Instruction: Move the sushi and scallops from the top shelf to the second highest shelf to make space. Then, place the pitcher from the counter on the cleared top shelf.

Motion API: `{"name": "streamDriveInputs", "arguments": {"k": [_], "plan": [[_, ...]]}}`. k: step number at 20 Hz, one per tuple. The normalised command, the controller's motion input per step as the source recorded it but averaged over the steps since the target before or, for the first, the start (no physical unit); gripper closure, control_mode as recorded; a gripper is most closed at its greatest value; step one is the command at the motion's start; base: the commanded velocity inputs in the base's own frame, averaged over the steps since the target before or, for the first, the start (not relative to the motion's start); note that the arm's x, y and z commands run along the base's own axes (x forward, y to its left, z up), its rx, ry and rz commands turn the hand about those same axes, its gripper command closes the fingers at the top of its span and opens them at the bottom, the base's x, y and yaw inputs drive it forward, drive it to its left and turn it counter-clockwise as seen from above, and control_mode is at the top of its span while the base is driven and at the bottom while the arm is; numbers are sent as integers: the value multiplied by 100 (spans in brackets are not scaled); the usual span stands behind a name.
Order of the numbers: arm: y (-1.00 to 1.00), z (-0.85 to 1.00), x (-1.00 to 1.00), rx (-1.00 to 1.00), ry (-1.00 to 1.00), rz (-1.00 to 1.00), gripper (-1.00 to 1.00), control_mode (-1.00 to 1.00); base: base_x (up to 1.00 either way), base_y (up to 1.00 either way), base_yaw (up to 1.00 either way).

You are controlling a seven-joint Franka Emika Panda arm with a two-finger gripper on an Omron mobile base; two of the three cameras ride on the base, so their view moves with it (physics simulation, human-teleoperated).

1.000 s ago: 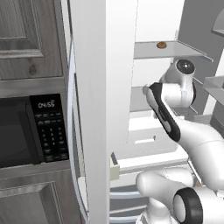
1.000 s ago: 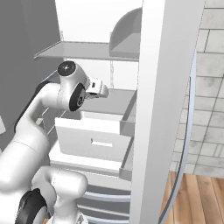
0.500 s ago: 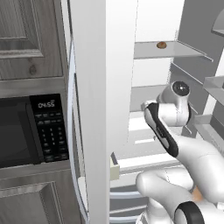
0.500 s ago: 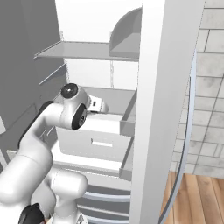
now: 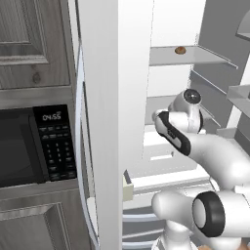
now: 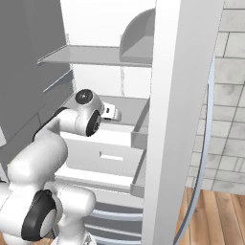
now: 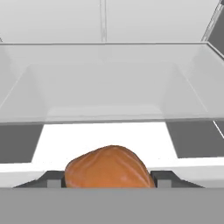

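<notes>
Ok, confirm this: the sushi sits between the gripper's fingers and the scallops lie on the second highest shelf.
Wrong shelf: the scallops lie on the top shelf, as the left base view shows. The sushi does sit between the gripper's fingers.

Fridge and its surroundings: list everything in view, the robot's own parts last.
sushi: one, orange, between the jaws
scallops: one, golden-brown, on the top shelf
top shelf: one, thin grey, high in the fridge
second highest shelf: one, pale grey with white lip, below the top shelf
drawer: one, white, under that shelf
fridge doors: two, white, open, one on each side of the fridge
microwave: one, black, left of the fridge
cabinet: grey, around the microwave
tiled wall: grey, right of the fridge
floor: wooden
arm: one, white with dark joints, reaching into the fridge
jaws: closed on the sushi
</notes>
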Motion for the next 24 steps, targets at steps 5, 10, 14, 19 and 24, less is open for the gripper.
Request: {"name": "streamDriveInputs", "arguments": {"k": [5, 10, 14, 19, 24], "plan": [[0, 0, 61, 2, 3, 0, 100, -100, 0, 0, 0], [0, -8, 56, 1, 1, 1, 100, -100, 0, 0, 0], [0, -24, 52, 0, 2, 0, 100, -100, 0, 0, 0], [0, -35, 50, 0, 2, 0, 100, -100, 0, 0, 0], [-2, -45, 46, 0, 3, 0, 100, -100, 0, 0, 0]]}}
